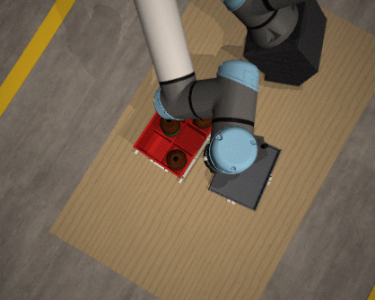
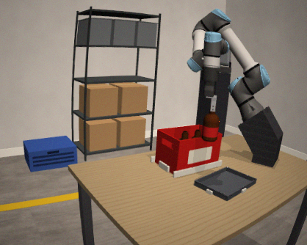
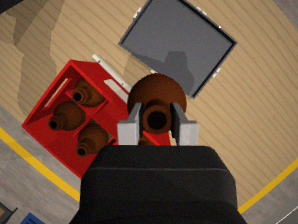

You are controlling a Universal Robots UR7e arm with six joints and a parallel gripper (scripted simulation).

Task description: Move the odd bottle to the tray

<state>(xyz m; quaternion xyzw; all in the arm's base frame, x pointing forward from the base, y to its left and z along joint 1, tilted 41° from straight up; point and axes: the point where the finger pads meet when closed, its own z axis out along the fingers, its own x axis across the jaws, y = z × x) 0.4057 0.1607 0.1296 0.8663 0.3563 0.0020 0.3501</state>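
My gripper (image 3: 156,113) is shut on the neck of a brown bottle (image 2: 210,127) with a red label. It holds the bottle upright in the air, above the crate's right edge and short of the tray. In the side view the gripper (image 2: 212,105) hangs straight down over the bottle. The red crate (image 2: 188,148) holds other brown bottles; three show in the wrist view (image 3: 79,117) and one stands clear in the overhead view (image 1: 176,159). The dark grey tray (image 2: 225,182) lies empty to the right of the crate, also in the wrist view (image 3: 178,39).
The arm's black base block (image 2: 263,138) stands at the back right of the table. A metal shelf (image 2: 115,82) with cardboard boxes and a blue box (image 2: 49,152) stand on the floor behind the table. The arm's wrist hides part of the tray in the overhead view.
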